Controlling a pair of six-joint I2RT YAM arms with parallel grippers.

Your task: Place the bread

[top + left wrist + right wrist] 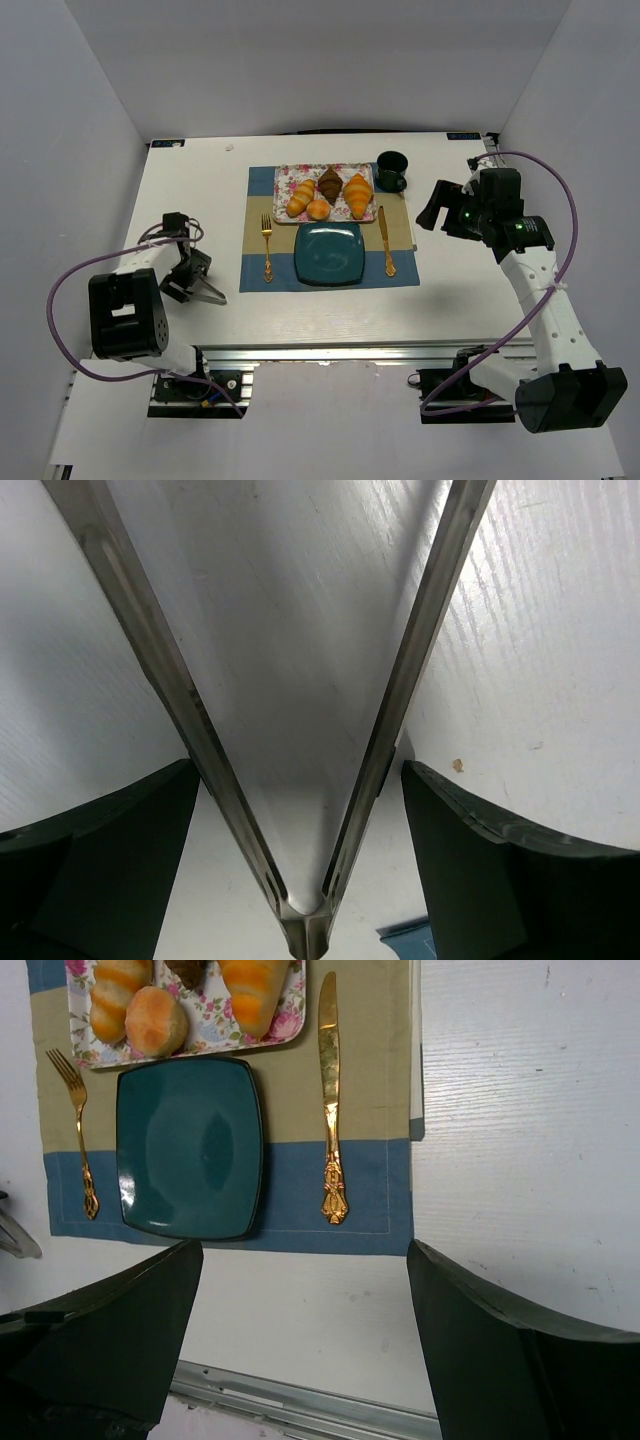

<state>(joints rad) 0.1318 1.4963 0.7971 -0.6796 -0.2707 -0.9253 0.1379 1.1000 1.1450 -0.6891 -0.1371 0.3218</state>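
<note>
Beyond plate point(328, 253), on tray point(285, 175), roll point(300, 197) and bun point(318, 209) lie side by side, roll's long axis pointing nearly at plate; right tool point(431, 207), released and empty, hangs right of plate and about level with its far edge; left tool point(190, 280), left of plate, straddles tongs point(208, 293), grip state cannot tell.

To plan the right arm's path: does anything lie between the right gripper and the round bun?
Yes. Seen from the top, the golden croissant lies on the floral tray straight between the right gripper and the round bun. Nothing covers the bun from above.
</note>
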